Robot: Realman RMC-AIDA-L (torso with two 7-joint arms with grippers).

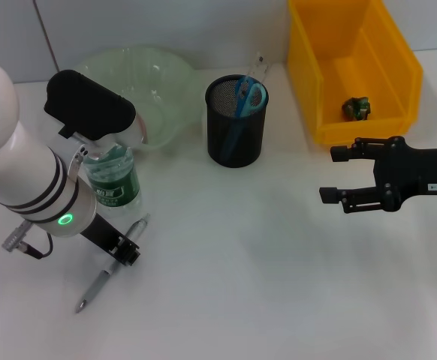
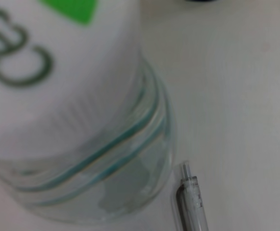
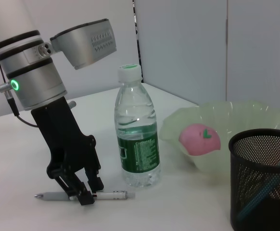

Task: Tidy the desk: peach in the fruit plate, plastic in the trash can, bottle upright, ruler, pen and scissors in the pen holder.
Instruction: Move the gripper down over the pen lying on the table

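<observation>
Pen (image 1: 98, 286) loose; peach (image 3: 199, 139) in plate (image 3: 255, 120).

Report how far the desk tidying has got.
Looks done: peach in the fruit plate, plastic in the yellow bin, bottle upright, scissors and ruler in the pen holder. In hand: the left pincer is down at the pen on the desk. Left: pen into holder. The right pincer hovers open, empty.

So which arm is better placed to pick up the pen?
Left. The left gripper is down at the pen beside the upright bottle, while the right gripper hovers far off near the yellow bin.
</observation>
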